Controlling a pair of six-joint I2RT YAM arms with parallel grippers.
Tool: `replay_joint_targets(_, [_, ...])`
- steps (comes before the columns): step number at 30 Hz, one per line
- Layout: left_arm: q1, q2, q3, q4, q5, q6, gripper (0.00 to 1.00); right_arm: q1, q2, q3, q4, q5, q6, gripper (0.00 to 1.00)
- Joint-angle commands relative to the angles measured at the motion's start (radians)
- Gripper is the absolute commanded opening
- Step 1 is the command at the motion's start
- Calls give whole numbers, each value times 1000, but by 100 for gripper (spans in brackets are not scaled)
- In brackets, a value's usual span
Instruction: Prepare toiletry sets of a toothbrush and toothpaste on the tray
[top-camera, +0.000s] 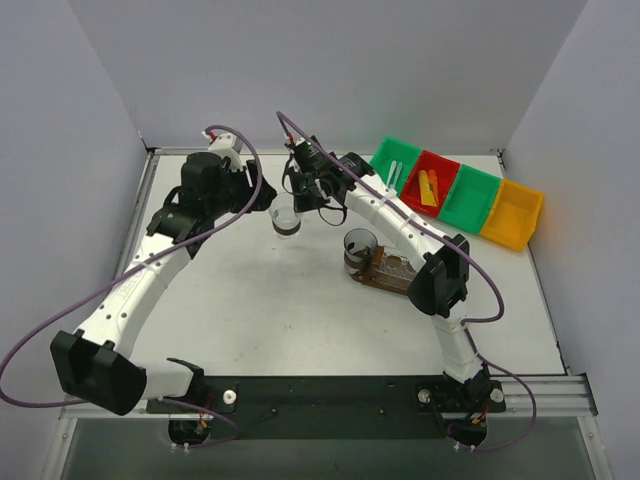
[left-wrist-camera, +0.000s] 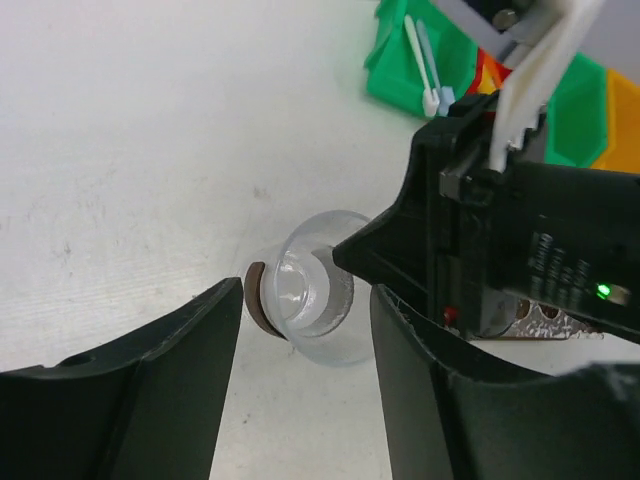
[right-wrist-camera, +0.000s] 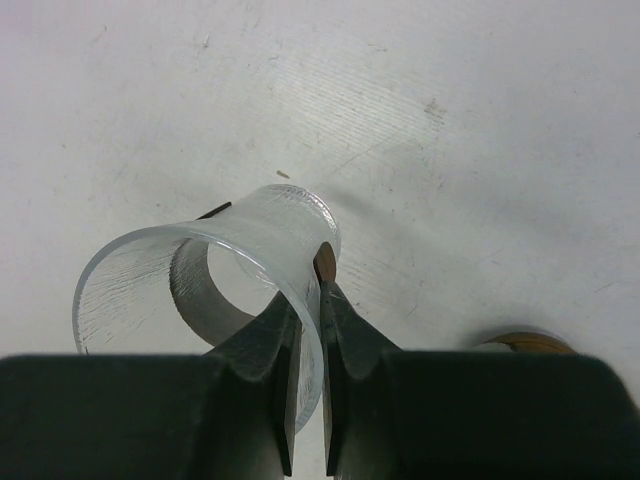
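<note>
clear cup (top-camera: 286, 222) held off the tray (top-camera: 380, 275)

top view: your right gripper (top-camera: 305, 200) held the clear cup near the tray, not on it; toothpaste (top-camera: 430, 188) lay in the red bin (top-camera: 443, 172). left wrist: your left gripper (left-wrist-camera: 305, 300) stood open, cup just ahead. right wrist: both fingers (right-wrist-camera: 270, 350) clamped the cup's wall.
</note>
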Motion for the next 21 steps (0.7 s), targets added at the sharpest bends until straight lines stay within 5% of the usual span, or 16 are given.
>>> replay_joint_targets(1, [-4,-116,-35,146,-104,45,69,-47,-118,-14,105,3,11,0])
replay_joint_targets(12, [9,-149,-89,172,-115,22,77,-273,-421,-227,139,52,-71,0])
replay_joint_targets(21, [20,-124,-112,189,-51,22,77,-681,-838,-627,110,-49,-108,0])
